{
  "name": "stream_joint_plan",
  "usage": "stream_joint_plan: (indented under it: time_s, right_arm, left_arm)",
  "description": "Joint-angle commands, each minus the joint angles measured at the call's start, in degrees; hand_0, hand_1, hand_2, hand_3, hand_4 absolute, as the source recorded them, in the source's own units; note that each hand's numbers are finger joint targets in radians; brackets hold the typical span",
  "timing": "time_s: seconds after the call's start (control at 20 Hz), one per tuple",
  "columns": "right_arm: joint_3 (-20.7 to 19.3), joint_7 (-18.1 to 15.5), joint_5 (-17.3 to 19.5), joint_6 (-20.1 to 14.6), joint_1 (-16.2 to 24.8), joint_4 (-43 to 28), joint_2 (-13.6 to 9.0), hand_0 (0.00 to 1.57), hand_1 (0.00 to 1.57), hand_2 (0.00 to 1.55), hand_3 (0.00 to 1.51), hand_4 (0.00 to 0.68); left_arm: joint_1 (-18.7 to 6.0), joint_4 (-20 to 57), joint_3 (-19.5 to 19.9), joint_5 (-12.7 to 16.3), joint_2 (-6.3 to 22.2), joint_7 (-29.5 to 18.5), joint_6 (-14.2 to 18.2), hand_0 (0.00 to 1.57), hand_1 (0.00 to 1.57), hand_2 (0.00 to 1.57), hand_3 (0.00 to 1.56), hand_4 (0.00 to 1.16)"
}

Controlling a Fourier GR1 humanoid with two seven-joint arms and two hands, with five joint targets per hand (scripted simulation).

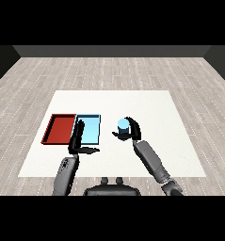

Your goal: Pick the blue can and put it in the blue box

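Matt white table; wood-plank floor; blue can looks smooth, perhaps plastic.

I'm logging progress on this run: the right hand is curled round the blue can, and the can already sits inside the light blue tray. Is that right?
Not quite. The right hand is curled round the blue can, but the head view shows the can to the right of the light blue tray, apart from it and not inside it.

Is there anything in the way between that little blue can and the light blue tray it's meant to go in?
Nothing lies on the table between them. The right hand curls round the small blue can; the robot's left hand hangs at the near left corner of the light blue tray, beside the path.
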Motion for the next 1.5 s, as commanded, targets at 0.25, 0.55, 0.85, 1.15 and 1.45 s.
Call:
stream_joint_plan:
  time_s: [0.25, 0.55, 0.85, 1.15, 1.45]
  right_arm:
    - [-4.38, -0.16, 2.77, 6.31, 4.27, -6.72, -0.21, 1.46, 1.46, 1.46, 1.37, 0.566]
    - [-5.09, 4.79, 7.26, 5.56, 2.9, -7.22, 2.1, 1.45, 1.45, 1.47, 1.38, 0.55]
    - [-8.58, 6.34, 7.68, 8.96, 0.98, -9.91, 2.31, 1.45, 1.45, 1.47, 1.39, 0.576]
    - [-8.0, 4.15, 9.12, 11.29, 1.16, -5.96, 4.59, 1.45, 1.45, 1.46, 1.37, 0.55]
    - [-7.86, 5.4, 9.48, 11.72, 2.3, -7.58, 5.59, 1.43, 1.43, 1.46, 1.37, 0.559]
  left_arm:
    - [-3.35, 0.44, -6.53, 2.24, -0.15, 3.65, 4.68, 0.0, 0.0, 0.0, 0.0, 0.0]
    - [-9.62, 4.65, -6.72, 5.65, -0.15, 4.26, 4.7, 0.0, 0.0, 0.0, 0.0, 0.0]
    - [-9.38, 2.98, -10.15, 4.13, -0.15, 4.8, 5.87, 0.0, 0.0, 0.0, 0.0, 0.0]
    - [-10.13, 8.72, -14.32, 7.76, -0.15, 2.33, 8.97, 0.0, 0.0, 0.0, 0.0, 0.0]
    - [-10.38, 12.0, -20.49, 8.26, -0.15, 0.62, 15.63, 0.0, 0.0, 0.0, 0.0, 0.0]
